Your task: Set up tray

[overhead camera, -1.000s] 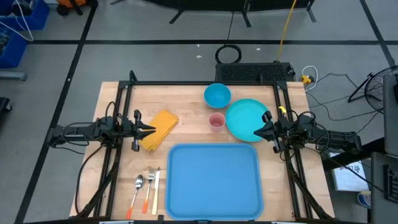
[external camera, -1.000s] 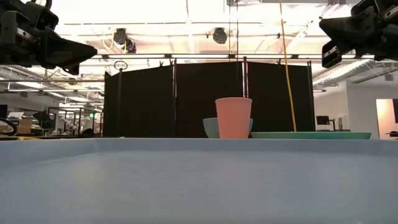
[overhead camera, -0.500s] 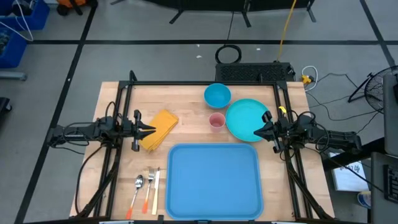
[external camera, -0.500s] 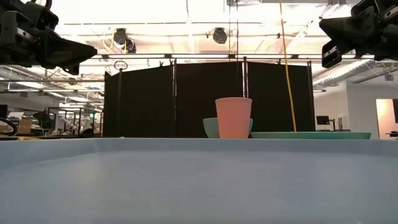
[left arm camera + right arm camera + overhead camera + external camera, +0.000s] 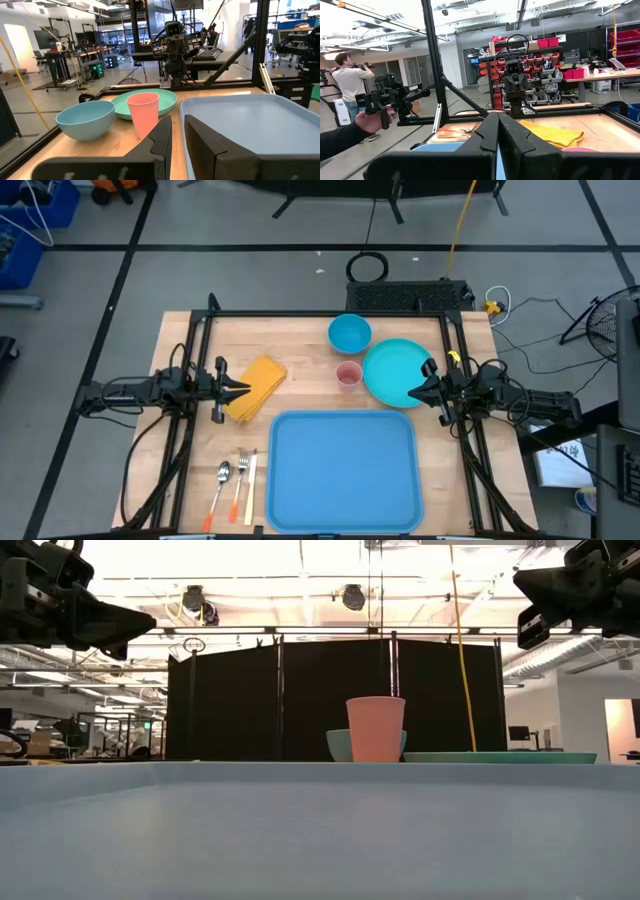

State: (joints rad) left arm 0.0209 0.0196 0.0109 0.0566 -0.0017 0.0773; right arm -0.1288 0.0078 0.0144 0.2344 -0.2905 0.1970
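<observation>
High view showed nothing moved over the last second: tray (image 5: 343,470) sat bare at the tabletop's (image 5: 300,340) near edge, left gripper (image 5: 245,387) nearly closed, right gripper (image 5: 418,390) pressed together, both holding nothing, so I judged setup not started.

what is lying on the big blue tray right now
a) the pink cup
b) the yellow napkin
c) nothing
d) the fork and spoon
c: the tray shows only bare blue surface; the pink cup stands beyond it, the yellow napkin and the cutlery lie on the wood to its left.
</observation>
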